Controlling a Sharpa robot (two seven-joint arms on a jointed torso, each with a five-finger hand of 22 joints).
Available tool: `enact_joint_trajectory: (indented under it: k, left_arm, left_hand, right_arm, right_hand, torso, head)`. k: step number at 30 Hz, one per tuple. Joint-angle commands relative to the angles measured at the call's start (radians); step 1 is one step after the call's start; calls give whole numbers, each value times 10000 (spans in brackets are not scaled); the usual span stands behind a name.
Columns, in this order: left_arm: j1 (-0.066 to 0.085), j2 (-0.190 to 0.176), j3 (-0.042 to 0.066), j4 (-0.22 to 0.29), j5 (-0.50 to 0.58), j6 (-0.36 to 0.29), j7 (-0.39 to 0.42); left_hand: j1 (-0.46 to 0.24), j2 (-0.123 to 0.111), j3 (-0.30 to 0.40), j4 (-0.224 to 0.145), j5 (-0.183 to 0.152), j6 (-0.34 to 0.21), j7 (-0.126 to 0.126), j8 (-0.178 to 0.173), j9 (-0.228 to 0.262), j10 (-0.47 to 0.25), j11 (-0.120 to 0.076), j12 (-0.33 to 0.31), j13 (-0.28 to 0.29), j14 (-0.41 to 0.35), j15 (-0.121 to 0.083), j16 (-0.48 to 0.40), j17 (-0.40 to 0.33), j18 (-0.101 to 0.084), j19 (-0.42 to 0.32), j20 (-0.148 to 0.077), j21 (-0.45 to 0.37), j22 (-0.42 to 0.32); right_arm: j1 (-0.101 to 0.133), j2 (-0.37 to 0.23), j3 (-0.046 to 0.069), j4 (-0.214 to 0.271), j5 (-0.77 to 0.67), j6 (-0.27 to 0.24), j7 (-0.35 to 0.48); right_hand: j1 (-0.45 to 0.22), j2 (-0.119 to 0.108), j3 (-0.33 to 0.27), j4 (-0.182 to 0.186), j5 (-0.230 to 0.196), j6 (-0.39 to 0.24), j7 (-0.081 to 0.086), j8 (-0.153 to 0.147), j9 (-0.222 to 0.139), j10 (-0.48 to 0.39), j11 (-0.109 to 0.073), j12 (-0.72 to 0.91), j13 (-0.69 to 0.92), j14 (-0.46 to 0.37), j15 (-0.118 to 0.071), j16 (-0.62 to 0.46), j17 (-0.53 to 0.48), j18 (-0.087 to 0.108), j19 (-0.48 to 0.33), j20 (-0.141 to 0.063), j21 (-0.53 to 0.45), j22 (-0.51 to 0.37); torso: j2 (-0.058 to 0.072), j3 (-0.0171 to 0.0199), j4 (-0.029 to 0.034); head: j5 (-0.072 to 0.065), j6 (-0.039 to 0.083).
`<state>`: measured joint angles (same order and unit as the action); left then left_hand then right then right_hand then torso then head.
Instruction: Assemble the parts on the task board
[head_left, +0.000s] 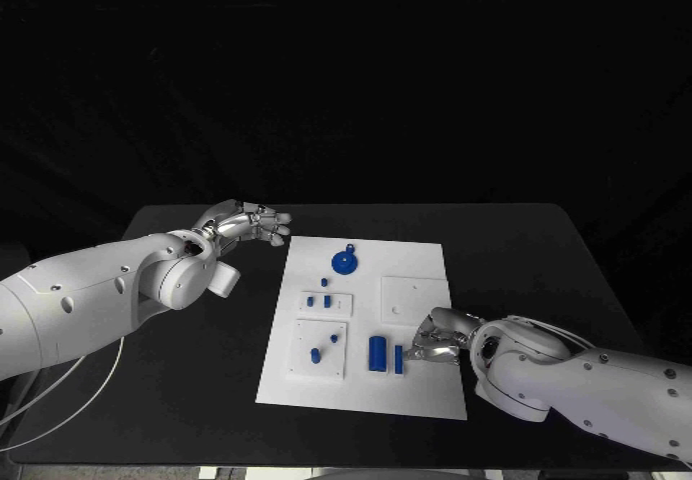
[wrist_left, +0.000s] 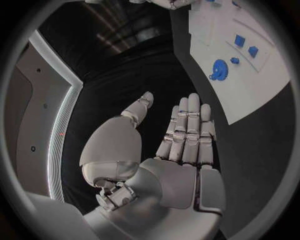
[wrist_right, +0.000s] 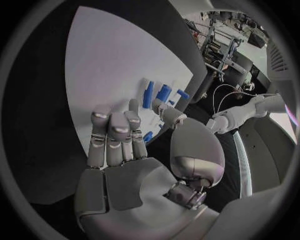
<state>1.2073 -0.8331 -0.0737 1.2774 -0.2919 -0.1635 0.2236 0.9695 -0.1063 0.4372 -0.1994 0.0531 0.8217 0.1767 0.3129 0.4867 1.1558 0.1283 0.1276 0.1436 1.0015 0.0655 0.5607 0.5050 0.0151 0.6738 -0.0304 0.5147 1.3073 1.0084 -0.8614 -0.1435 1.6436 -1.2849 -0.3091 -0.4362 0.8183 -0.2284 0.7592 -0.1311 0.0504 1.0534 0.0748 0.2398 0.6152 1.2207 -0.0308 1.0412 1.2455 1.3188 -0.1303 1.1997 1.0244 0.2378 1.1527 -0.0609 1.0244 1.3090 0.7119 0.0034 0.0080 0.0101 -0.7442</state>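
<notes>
We begin at the right hand (head_left: 437, 336), which rests over the near right part of the task board (head_left: 411, 390), its fingers gently curled and apart and holding nothing that we can see; in the right wrist view the fingertips (wrist_right: 111, 122) hover just beside the blue parts without closing on them. The left hand (head_left: 245, 224) hangs off the board's far left corner, above the black table (head_left: 173, 420), with its fingers extended side by side and nothing between them, so we read it as released. Moving outward onto the board, we find the two blue bars (head_left: 384, 354) lying flat immediately beside the right hand, toward the board's middle. Farther left lie the small blue pieces (head_left: 323, 346) on a raised square plate, and beyond them another cluster of small blue blocks (head_left: 319, 299). The round blue disc (head_left: 345, 262) sits near the board's far edge, closest to the left hand. We judge these parts to be light, rigid plastic, probably smooth and apt to slip, so the bars are best pinched across their flat sides near mid-length. The right forearm comes in low from the near right.
</notes>
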Motion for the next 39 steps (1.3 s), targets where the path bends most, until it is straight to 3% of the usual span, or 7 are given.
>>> enact_joint_trajectory:
  k: [1,7,10,14,25,39]
  left_arm:
    - [6,5,4,21,-38,118,62]
    - [6,9,4,22,-38,121,61]
    - [6,13,4,18,-39,124,60]
    - [6,16,4,21,-39,130,62]
    - [6,16,4,16,-39,129,57]
    - [6,22,2,8,-39,130,46]
  left_hand:
    - [26,68,-31,-47,-26,28,-56,59,-15,31,-39,-32,11,74,22,-51,12,-13,94,-10,-66,58]
    - [29,69,-30,-49,-26,28,-56,60,-15,31,-39,-32,12,75,21,-53,15,-13,95,-11,-68,60]
    - [30,71,-30,-49,-26,28,-57,60,-15,32,-40,-32,12,76,21,-55,17,-12,96,-11,-69,60]
    - [33,72,-29,-50,-26,28,-57,60,-15,32,-40,-32,12,77,21,-56,19,-12,96,-11,-70,62]
    - [37,74,-29,-52,-26,29,-57,60,-16,32,-40,-32,12,78,21,-62,26,-12,98,-12,-75,65]
    - [38,73,-31,-52,-26,28,-57,60,-17,30,-39,-34,11,79,21,-68,34,-13,100,-11,-81,69]
  right_arm:
    - [18,-81,10,-18,-666,-1285,1585]
    - [20,-73,11,-139,-1093,-1614,2609]
    - [20,-12,10,-247,-1328,-1387,2775]
    - [20,146,8,-471,-1770,-860,2714]
    - [16,451,-14,-704,-2187,-49,2428]
    - [15,569,-54,-727,-2254,488,2356]
  right_hand:
    - [564,-79,81,-330,9,-409,192,-133,-42,16,121,-2,-25,0,39,-37,8,240,13,-97,-16,123]
    - [1899,-90,274,-1028,18,-750,338,-283,-93,-68,262,-69,-75,3,174,-82,-7,240,-20,-75,-59,111]
    - [2275,11,437,-1093,25,-805,376,-311,-119,-79,296,-74,-87,4,211,-100,-9,240,-36,-27,-89,101]
    - [2682,276,869,-1101,355,-781,407,-329,-206,-86,338,-79,-109,-1,251,-116,-3,240,-86,53,-123,107]
    - [2557,594,984,-1098,619,-584,394,-272,-337,-106,326,-57,-121,-7,249,-108,30,240,-133,169,-84,158]
    - [2267,852,1166,-789,513,-363,344,-188,-463,-123,281,-37,-137,-9,211,-109,59,240,-150,204,-70,160]
  torso:
    - [0,3,-4]
    - [4,5,-8]
    - [3,5,-7]
    - [4,3,1]
    - [6,1,8]
    - [2,3,0]
  head:
    - [4,14]
    - [6,20]
    - [-6,26]
    - [-7,14]
    - [4,-11]
    - [14,-43]
